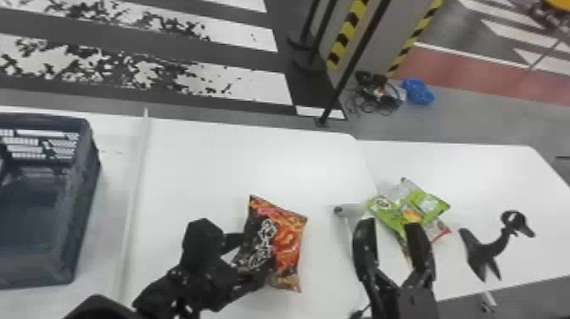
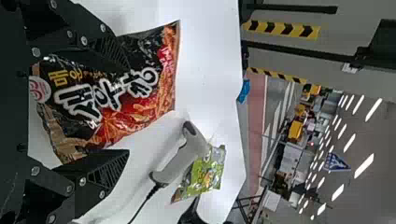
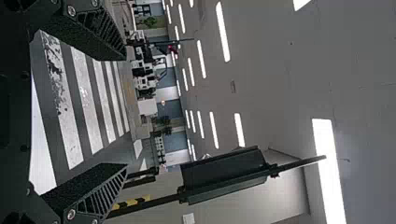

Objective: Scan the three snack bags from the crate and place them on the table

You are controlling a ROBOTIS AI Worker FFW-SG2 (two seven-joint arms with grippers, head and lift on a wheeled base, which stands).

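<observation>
From where I stand, with twelve o'clock away from the robot, the grey crate [image 1: 87, 169] sits at nine to ten o'clock from the left claw [image 1: 256, 258], its right wall facing the work, likely to keep the carry short. A raised seam [image 1: 138, 182] crosses the white surface [image 1: 182, 169] between them, something a low-swung bag could catch on. The left claw looks closed on the orange-and-black snack bag [image 1: 284, 237] near its lower part, leaving the broad printed front uncovered; I'd guess that grip keeps the pack spread out for reading, though the code itself I can't make out. At two o'clock from that bag lies the white scanner [image 1: 351, 209], its cable [image 2: 142, 205] trailing back toward the robot, where an elbow might drag it. The right claw [image 1: 389, 225] is spread wide with nothing in it, handy for taking up the scanner but hiding part of what's behind. Just beside the scanner, at three o'clock, lies a green snack bag [image 1: 430, 204], seemingly atop a red-cornered one [image 1: 441, 231]; they crowd that side. At four o'clock from them is a black stand [image 1: 483, 254], perhaps the scanner's rest.
</observation>
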